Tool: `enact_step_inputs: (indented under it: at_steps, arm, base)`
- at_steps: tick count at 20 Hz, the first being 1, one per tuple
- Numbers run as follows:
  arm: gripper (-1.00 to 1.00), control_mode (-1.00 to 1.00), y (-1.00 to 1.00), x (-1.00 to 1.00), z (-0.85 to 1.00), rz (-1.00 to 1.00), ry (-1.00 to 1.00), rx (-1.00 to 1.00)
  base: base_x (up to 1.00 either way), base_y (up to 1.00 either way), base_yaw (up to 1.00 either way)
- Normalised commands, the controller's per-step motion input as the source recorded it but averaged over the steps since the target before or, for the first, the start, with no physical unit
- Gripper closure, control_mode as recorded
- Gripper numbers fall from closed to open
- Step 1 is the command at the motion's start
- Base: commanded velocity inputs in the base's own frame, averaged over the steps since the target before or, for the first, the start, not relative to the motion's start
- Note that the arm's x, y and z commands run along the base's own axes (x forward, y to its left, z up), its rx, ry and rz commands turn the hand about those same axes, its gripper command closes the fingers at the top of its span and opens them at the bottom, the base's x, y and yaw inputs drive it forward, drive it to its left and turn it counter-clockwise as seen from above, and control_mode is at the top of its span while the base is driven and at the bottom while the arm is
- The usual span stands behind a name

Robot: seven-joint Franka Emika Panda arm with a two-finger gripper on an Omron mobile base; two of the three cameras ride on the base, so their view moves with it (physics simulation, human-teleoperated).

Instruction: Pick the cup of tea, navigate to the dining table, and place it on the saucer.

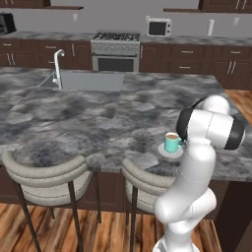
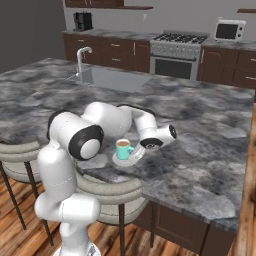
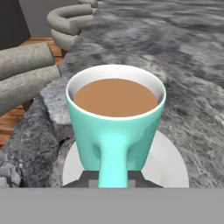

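The teal cup of tea (image 3: 114, 118), full of brown liquid, stands upright on the white saucer (image 3: 170, 162) near the front edge of the grey marbled dining table (image 3: 183, 65). My gripper (image 3: 113, 178) is level with the cup, and its dark fingertips (image 3: 91, 179) press on both sides of the handle. In the left base view the cup (image 1: 172, 142) and saucer (image 1: 167, 154) sit just left of my arm, with the gripper (image 1: 183, 142) at the handle. The right base view has the cup (image 2: 123, 148) on the saucer (image 2: 120, 161) and the gripper (image 2: 137, 151) to its right.
Two grey padded chairs (image 1: 47, 177) (image 1: 142, 183) are tucked under the table's front edge below the saucer. A sink (image 1: 91, 81) with a faucet (image 1: 58, 64) is set into the far side of the table (image 1: 74, 118). Dark cabinets, a stove (image 1: 115, 49) and a microwave (image 1: 158, 27) line the back wall.
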Motion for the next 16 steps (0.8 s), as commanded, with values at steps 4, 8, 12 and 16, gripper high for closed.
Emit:
enact_step_inputs:
  at_steps: [4,8,12,16]
  arm:
    - [1.00,-1.00,-0.02,0.00,-0.13,0.00,0.02,0.00]
    - [1.00,-1.00,0.00,0.00,-0.31,0.00,0.02,0.00]
    - [1.00,-1.00,0.00,0.00,-0.11,0.00,0.00,0.00]
    - [1.00,-1.00,0.00,0.00,0.00,0.00,0.00,0.00]
  base:
    - [0.00,0.00,0.00]
    - [0.00,0.00,0.00]
    - [0.00,0.00,0.00]
    - [0.00,0.00,0.00]
